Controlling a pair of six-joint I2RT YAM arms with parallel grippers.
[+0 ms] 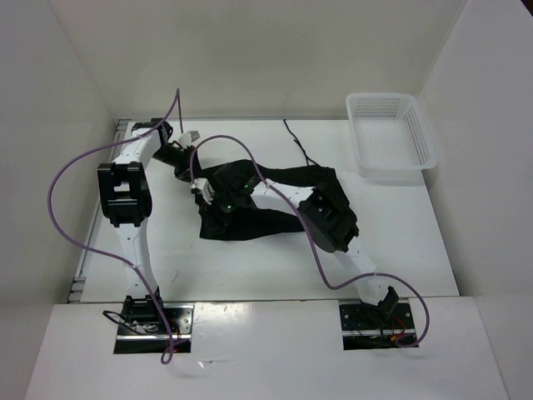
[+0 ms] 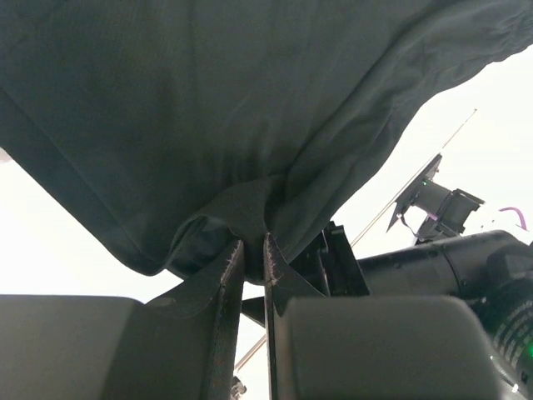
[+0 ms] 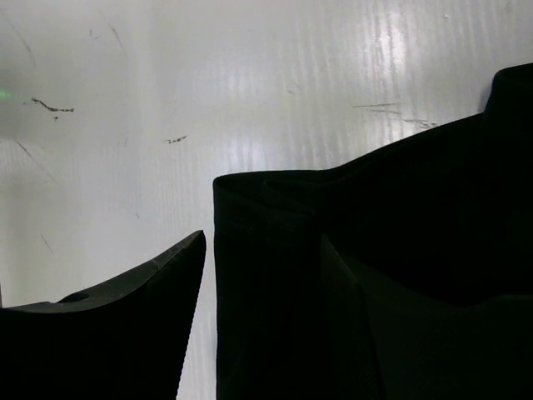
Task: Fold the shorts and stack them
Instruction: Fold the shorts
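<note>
The black shorts (image 1: pixel 287 175) lie bunched at the middle of the white table, and a thin black string (image 1: pixel 296 143) trails from them toward the back. My left gripper (image 1: pixel 197 185) is at their left end. In the left wrist view it (image 2: pixel 250 243) is shut on a pinched fold of the shorts (image 2: pixel 208 100), which hang lifted above the fingers. My right gripper (image 1: pixel 223 207) reaches in from the right, low over the cloth. Its jaws (image 3: pixel 261 237) stand open astride an edge of the shorts (image 3: pixel 416 192), one fingertip (image 3: pixel 179 258) on bare table, the other over the fabric.
A white lattice basket (image 1: pixel 391 167) stands at the back right corner of the table. White walls close in the left, back and right sides. My right arm (image 2: pixel 450 267) shows close beside the left gripper in the left wrist view.
</note>
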